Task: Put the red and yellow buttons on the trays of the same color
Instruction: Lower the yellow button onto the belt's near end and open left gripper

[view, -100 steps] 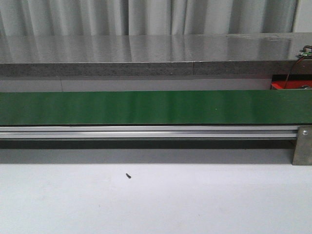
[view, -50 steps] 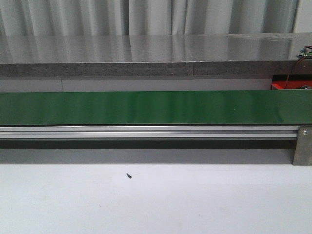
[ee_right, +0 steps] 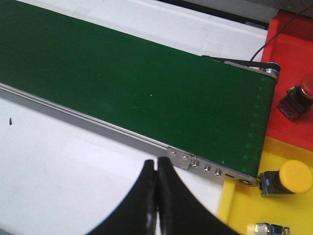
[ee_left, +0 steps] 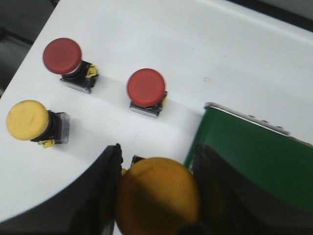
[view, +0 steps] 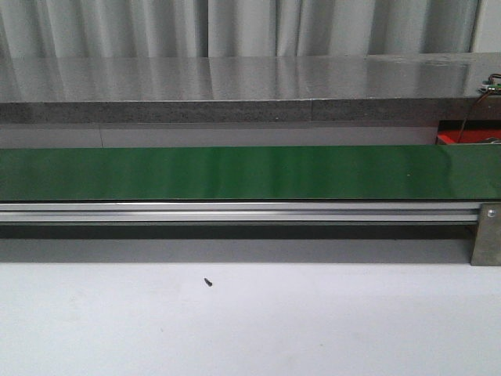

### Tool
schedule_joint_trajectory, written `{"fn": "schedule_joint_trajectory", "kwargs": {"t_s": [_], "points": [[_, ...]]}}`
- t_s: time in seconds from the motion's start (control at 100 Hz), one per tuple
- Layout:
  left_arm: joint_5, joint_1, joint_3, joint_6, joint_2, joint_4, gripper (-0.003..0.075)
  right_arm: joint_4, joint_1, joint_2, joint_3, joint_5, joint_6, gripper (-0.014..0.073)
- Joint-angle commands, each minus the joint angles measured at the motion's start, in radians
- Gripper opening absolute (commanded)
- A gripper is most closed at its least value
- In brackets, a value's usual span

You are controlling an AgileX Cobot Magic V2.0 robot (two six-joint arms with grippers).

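Front view: the green conveyor belt runs across the whole width, with its aluminium rail along the near edge. A small dark speck lies on the white table in front of the belt. No arm or button shows here.

Left wrist view: the left gripper is clamped on a yellow button, its 2 dark fingers pressed against either side of the cap, just off the belt's end. 3 more buttons stand on the table beyond that end: 2 red buttons and another yellow one, all apart from each other.

Right wrist view: the right gripper has its fingers pressed together with nothing between them, hovering over the table near the belt's rail. Past the belt's other end sit the red tray, holding a red button, and the yellow tray, holding a yellow button.
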Motion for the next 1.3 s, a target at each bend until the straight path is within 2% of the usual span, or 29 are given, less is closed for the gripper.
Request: {"fn": "schedule_joint_trajectory", "kwargs": {"t_s": [0.0,0.34,0.66,0.76,0.98,1.07,1.29], "points": [[-0.014,-0.032,-0.018,0.019,-0.074,-0.046,0.0029,0.022,0.001,-0.006,-0.024,-0.046,-0.008,-0.0095],[-0.034,-0.173,0.034,0.057,-0.069,-0.058,0.0029,0.022,0.001,-0.006,-0.024,-0.046,-0.008,-0.0095],[-0.007,-0.192,0.053,0.065,-0.025,-0.063,0.0041,0.022,0.001,-0.006,-0.024,-0.040,-0.008,-0.0095],[0.006,-0.192,0.059,0.103,-0.025,-0.068,0.0126,0.022,0.001,-0.006,-0.024,-0.040,-0.008,-0.0095],[0.013,-0.192,0.069,0.113,-0.025,-0.070,0.0517,0.022,0.001,-0.006,-0.024,-0.040,-0.008,-0.0095],[0.006,-0.192,0.069,0.113,-0.028,-0.070,0.0566,0.022,0.001,-0.006,-0.024,-0.040,-0.008,-0.0095],[-0.037,-0.192,0.069,0.113,-0.099,-0.073,0.0568,0.022,0.001,-0.006,-0.024,-0.040,-0.008,-0.0095]]}}
